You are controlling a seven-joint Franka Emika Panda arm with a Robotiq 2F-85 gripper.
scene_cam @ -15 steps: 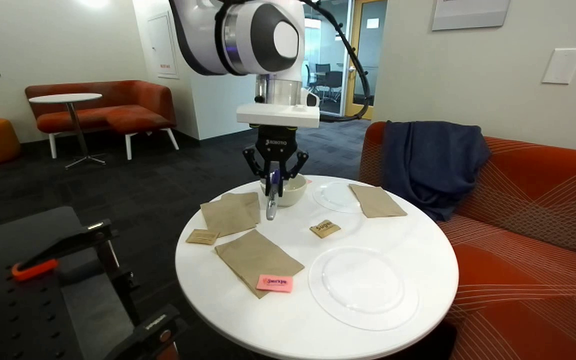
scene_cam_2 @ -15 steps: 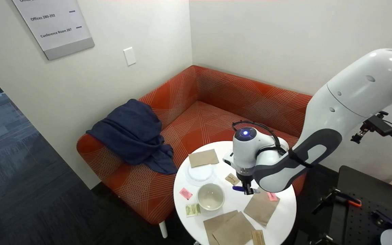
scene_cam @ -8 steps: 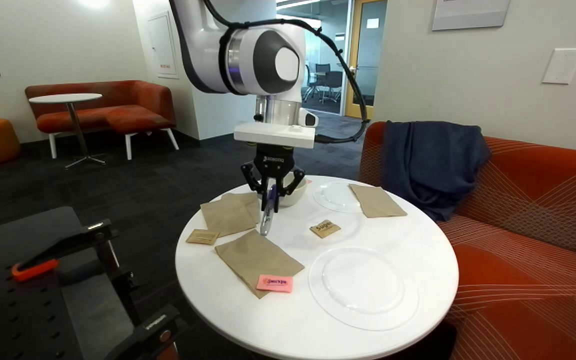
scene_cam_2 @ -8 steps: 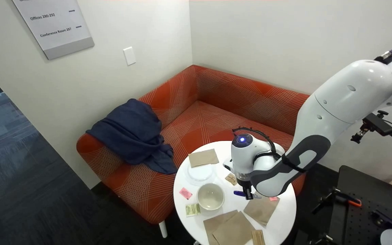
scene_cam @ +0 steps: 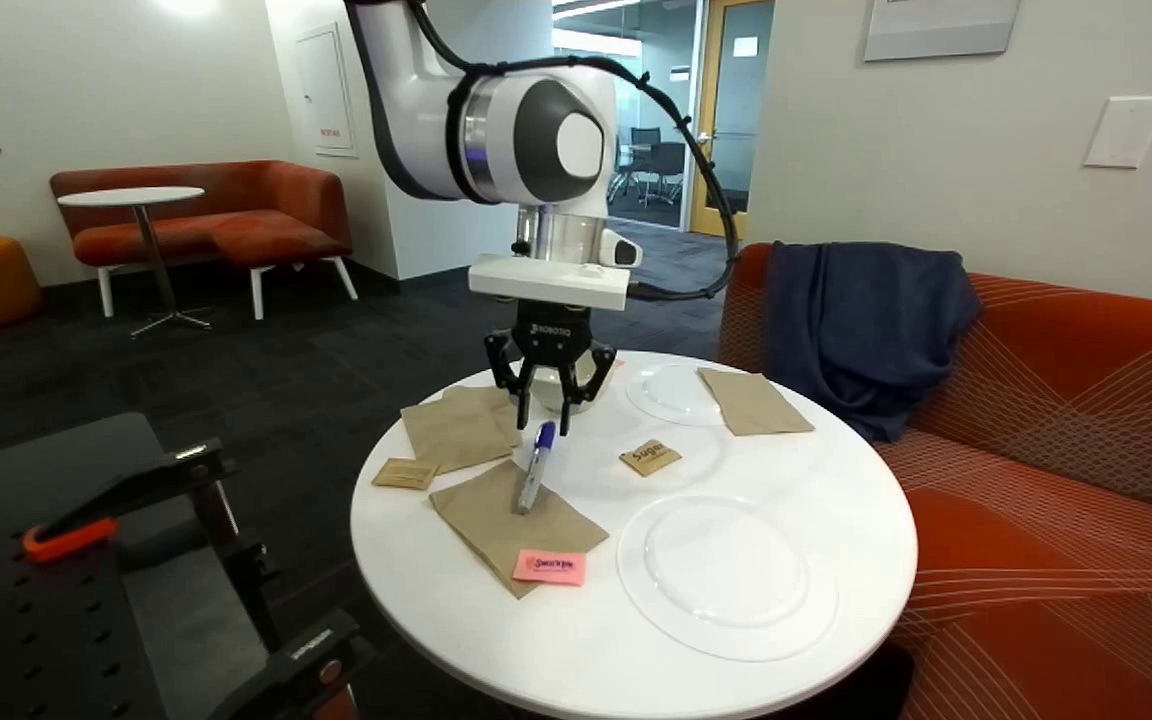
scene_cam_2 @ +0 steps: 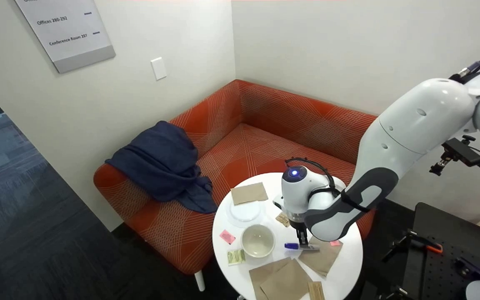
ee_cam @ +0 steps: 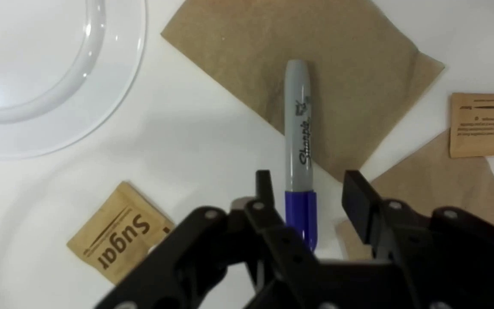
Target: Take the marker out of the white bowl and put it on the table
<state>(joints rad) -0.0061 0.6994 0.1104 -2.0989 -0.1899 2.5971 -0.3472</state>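
The marker, grey with a purple cap, lies with its grey end on a brown napkin and its cap over the white top of the table. It also shows in both exterior views. My gripper is open just above the marker's cap end, one finger on each side, not touching it. The gripper shows in both exterior views. The white bowl stands upright beside it and looks empty; in an exterior view the bowl is partly hidden behind the gripper.
Brown napkins and a small brown packet lie near the marker. A sugar packet, a pink packet and clear plates are on the table. An orange sofa borders it.
The gripper moved down with the marker towards the table, then opened. The marker now lies on the napkin and table, out of the fingers.
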